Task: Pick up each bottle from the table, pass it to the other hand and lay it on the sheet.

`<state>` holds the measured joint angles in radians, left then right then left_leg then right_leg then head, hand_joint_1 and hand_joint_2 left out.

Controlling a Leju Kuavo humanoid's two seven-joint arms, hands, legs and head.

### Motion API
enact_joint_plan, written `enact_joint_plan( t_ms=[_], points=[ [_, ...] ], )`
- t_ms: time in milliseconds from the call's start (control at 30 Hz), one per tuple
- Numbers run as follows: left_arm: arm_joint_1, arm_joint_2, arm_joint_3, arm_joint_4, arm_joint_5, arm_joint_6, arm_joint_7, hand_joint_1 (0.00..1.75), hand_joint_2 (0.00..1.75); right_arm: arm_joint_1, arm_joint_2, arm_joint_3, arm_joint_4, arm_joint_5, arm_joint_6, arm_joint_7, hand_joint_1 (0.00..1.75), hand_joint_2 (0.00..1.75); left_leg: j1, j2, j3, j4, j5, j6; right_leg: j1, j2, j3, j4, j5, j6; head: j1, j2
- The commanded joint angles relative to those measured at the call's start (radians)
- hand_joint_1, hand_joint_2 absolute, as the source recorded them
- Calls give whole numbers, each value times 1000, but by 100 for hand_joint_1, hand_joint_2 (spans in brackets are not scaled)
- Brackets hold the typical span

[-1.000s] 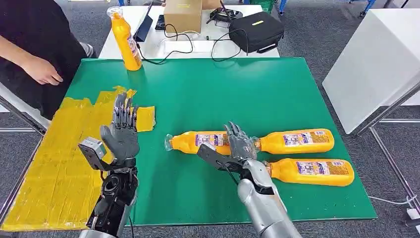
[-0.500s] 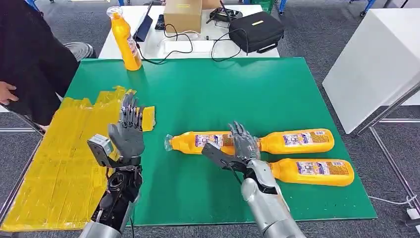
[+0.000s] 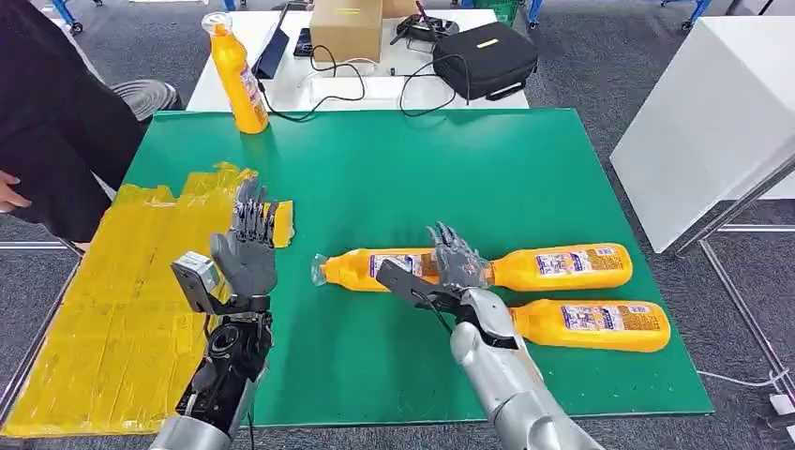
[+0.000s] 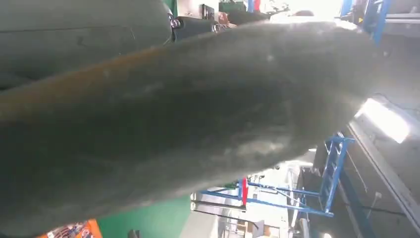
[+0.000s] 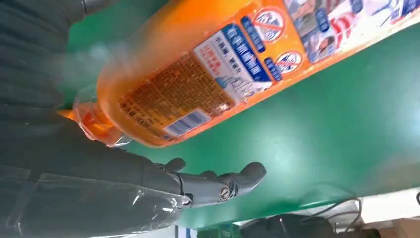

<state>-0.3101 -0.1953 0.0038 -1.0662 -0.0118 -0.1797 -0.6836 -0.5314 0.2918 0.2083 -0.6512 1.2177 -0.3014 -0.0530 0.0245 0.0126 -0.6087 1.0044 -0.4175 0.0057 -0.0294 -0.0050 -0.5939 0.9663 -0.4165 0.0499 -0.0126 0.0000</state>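
Currently: pick-up step | right hand (image 3: 457, 265) fingers spread, empty, over nearest bottle (image 3: 375, 269) lying on green table (image 3: 525, 178) | left hand (image 3: 246, 251) open, raised beside yellow sheet (image 3: 112, 309) | next, probably: close around bottle's body, lift

Silver jointed arms (image 3: 506, 375) end in each dark grey robot hand (image 3: 247, 253).

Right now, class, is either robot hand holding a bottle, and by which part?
Neither. The left hand is raised and empty; the right hand hovers open over the leftmost lying bottle.
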Motion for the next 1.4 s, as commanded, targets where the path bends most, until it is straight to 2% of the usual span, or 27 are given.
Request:
enact_joint_plan(
  t_ms=[33, 67, 267, 433, 567, 633, 667, 700, 933, 1133, 1167, 1233, 1400],
  points=[
    [-49, 17, 5, 23, -1, -1, 16, 0, 0, -109, 23, -7, 182, 4, 19, 3, 0, 175, 0, 0, 0, 0, 0, 0, 0, 1, 0, 0, 0, -2, 0, 0],
    [-51, 15, 7, 23, -3, -3, 23, 0, 0, -120, 25, -5, 207, 8, 33, 9, 0, 175, 0, 0, 4, 1, -2, 1, 1, 1, 3, 2, -2, -4, 0, 0],
    [-83, 3, -4, 46, -8, -15, 28, 0, 0, -141, 27, 22, 333, 56, 131, 91, 0, 175, 1, -2, 2, 1, -1, 1, 1, -1, 2, 0, -1, -3, 0, 0],
    [-81, 2, -4, 47, -9, -14, 28, 0, 0, -136, 26, 22, 336, 57, 125, 90, 0, 175, 0, -3, 4, 0, -1, 1, 1, -2, 5, 0, -1, -3, 0, 0],
    [-113, 2, -14, 83, 2, -27, 34, 0, 0, -104, 8, 44, 394, 107, 274, 208, 0, 175, 1, -3, 5, -1, 0, 1, 1, -3, 5, -1, -1, -3, 0, 0],
    [-126, 3, -14, 94, 8, -23, 33, 0, 0, -68, -3, 68, 406, 139, 300, 238, 0, 175, 1, -4, 6, -2, 0, 1, 1, -4, 7, -2, -1, -2, 0, 0],
    [-128, 1, -12, 89, 10, -20, 33, 0, 0, -56, -3, 65, 411, 137, 312, 235, 154, 175, 1, -8, 9, -3, 0, 2, 2, -6, 11, -3, -2, -5, 0, 0],
    [-126, 1, -9, 81, 12, -18, 34, 0, 0, -50, -1, 61, 410, 135, 309, 229, 175, 175, 1, -6, 9, -2, 0, 1, 1, -5, 10, -3, -1, -3, 0, 0],
    [-114, -4, -8, 60, 24, -14, 51, 0, 0, -71, -1, 34, 403, 129, 328, 233, 175, 175, 1, -3, 18, -2, -1, -1, 1, -3, 17, -2, -1, -3, 0, 0],
    [-122, -11, -13, 65, 27, -13, 49, 0, 0, -68, -10, 24, 406, 126, 336, 239, 175, 175, 1, -4, 24, -2, -1, -1, 1, -3, 15, -3, -1, -3, 0, 0],
    [-122, -11, -13, 65, 27, -13, 49, 0, 0, -68, -10, 24, 406, 126, 336, 239, 175, 175, 1, -7, 20, -3, 2, 1, 2, -6, 13, -5, 1, -6, 0, 0],
    [-122, -11, -13, 65, 27, -13, 49, 0, 0, -68, -10, 24, 406, 126, 336, 239, 175, 175, 1, -6, 22, -3, 1, 0, 2, -5, 11, -4, 0, -5, 0, 0],
    [-122, -11, -13, 65, 27, -13, 49, 0, 0, -68, -10, 24, 406, 126, 336, 239, 175, 175, 1, -4, 25, -3, -1, 0, 2, -3, 16, -4, -1, -4, 0, 0]
  ],
)
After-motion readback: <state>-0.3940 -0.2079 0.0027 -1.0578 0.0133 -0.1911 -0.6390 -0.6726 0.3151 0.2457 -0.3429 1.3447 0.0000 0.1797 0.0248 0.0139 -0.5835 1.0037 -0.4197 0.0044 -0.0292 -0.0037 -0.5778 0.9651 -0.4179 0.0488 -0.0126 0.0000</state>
